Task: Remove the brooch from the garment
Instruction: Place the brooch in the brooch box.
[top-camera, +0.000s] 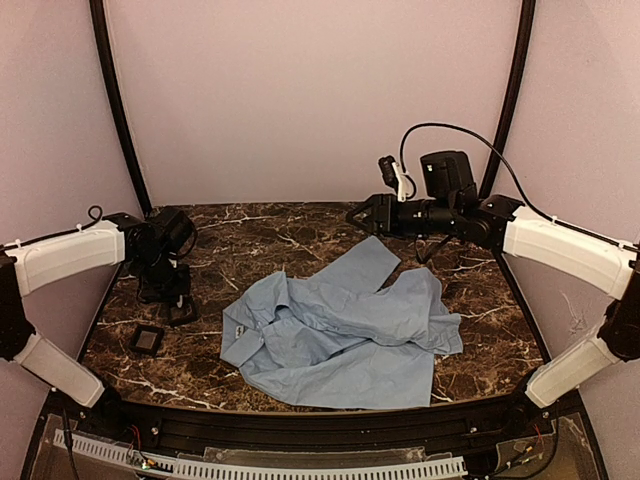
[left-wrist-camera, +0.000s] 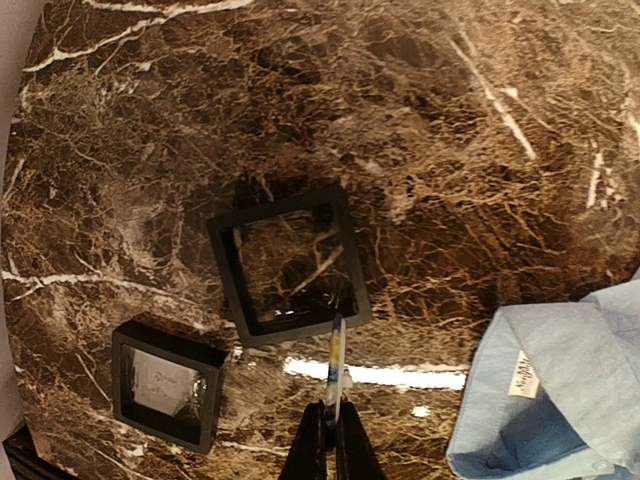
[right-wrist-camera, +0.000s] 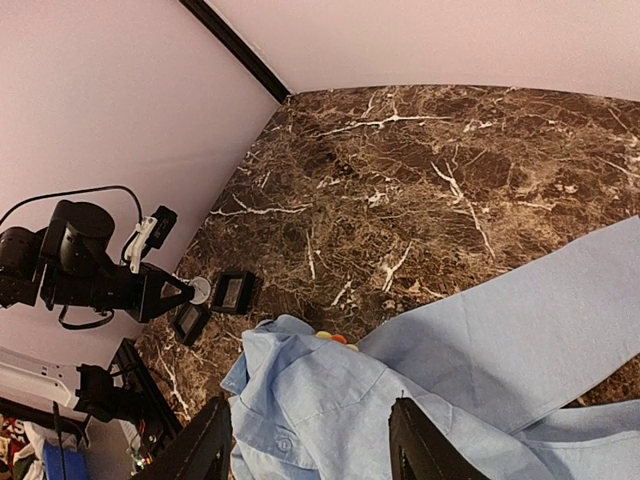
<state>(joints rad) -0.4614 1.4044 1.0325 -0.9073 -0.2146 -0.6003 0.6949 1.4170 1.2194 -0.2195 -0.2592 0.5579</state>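
Only the right wrist view shows the orange-yellow flower-shaped brooch (right-wrist-camera: 335, 338), at the collar of the light blue fabric shirt (right-wrist-camera: 500, 350), just ahead of the spread right hand (right-wrist-camera: 312, 408).

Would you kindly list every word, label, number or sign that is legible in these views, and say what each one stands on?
No text here can actually be read.
Neck label inside the collar of the light blue shirt: a few lines of dark print, too small to read.
Pale insert of the lower-left black square pad: faint marks, too blurred to read.
No other writing shows in any view.
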